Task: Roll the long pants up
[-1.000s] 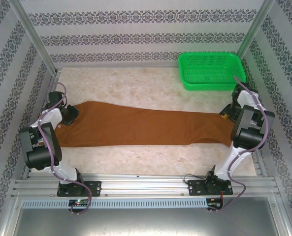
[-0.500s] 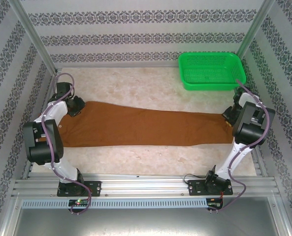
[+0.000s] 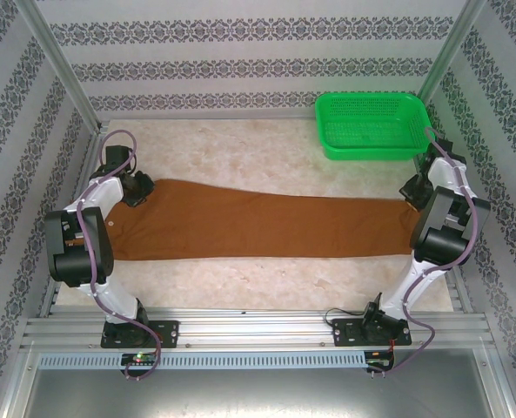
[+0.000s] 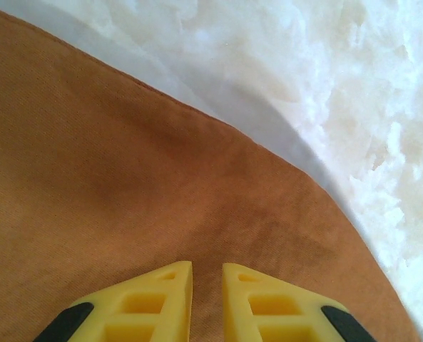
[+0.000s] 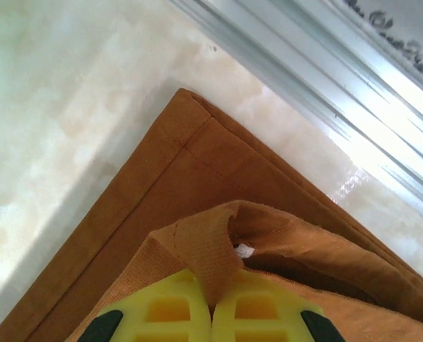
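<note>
Long pants [image 3: 258, 228] span your grippers — right gripper [image 5: 212, 308] clamped tight on hem fold, left gripper [image 4: 207, 266] hovering over waist cloth, slightly parted.

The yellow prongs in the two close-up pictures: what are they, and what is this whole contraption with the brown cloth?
These are two robot arms bolted at the near edge of a table: the left arm and the right arm. The wide picture comes from a camera above and behind them; each close-up comes from a camera on one wrist. The yellow prongs are gripper fingers. On the table lie the long pants, stretched out lengthwise, with a green basket at the far right. The right gripper is shut on a fold of cloth at the leg end. The left gripper is at the waist end, fingers nearly together; it pinches no cloth.
</note>
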### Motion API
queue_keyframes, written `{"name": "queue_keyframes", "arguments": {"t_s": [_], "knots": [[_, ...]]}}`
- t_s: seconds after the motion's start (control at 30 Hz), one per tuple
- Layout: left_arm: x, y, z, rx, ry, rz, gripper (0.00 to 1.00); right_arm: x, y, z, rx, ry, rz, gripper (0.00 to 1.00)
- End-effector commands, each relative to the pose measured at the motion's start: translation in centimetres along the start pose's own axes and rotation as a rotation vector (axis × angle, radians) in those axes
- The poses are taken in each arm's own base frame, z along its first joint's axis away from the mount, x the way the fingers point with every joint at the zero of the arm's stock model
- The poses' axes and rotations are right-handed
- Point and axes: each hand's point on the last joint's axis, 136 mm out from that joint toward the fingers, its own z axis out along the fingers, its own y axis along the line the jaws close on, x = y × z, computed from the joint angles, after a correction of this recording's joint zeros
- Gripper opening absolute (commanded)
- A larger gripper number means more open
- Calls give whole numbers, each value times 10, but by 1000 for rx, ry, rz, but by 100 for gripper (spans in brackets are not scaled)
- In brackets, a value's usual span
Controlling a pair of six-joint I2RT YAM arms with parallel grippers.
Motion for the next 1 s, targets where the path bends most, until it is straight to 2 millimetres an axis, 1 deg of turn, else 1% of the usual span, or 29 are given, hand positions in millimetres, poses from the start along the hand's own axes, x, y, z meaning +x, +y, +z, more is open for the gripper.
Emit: {"name": "queue_keyframes", "arguments": {"t_s": [0.0, 0.03, 0.1, 0.13, 0.17, 0.2, 0.23, 0.27, 0.37, 0.47, 0.53, 0.7, 0.8, 0.9, 0.97], "knots": [[5, 3, 4, -23, 9, 28, 19, -9, -9, 0, 64, -25, 10, 0], [6, 3, 4, -21, 13, 29, 19, -6, -11, 4, 77, -11, 9, 1], [7, 4, 5, -26, 18, 33, 19, -1, -13, 10, 91, 8, 10, 23], [7, 4, 6, -24, 20, 34, 19, 1, -15, 10, 91, 5, 13, 25], [7, 3, 6, -20, 21, 36, 19, 3, -20, 8, 101, -10, 26, 53], [6, 1, 6, -16, 21, 38, 19, 5, -29, 3, 124, -39, 47, 73], [6, 0, 6, -11, 21, 40, 20, 6, -32, -2, 115, -67, 50, 79], [5, -2, 6, -5, 19, 43, 20, 8, -36, -7, 120, -84, 53, 94], [3, -6, 5, 3, 9, 46, 20, 19, -52, -24, 132, -115, 51, 96], [2, -10, 9, 13, 13, 49, 20, 39, -62, -29, 125, -99, 45, 96], [3, -13, 14, 17, 20, 57, 20, 54, -68, -22, 131, -69, 41, 96], [5, -20, 19, 30, 42, 64, 20, 69, -82, 6, 164, 23, 58, 96], [5, -22, 18, 25, 39, 75, 20, 70, -82, 18, 142, 58, 87, 96], [6, -25, 19, 25, 44, 81, 20, 69, -90, 31, 135, 89, 137, 96], [6, -26, 21, 22, 49, 87, 20, 71, -98, 41, 102, 114, 209, 96]]}}
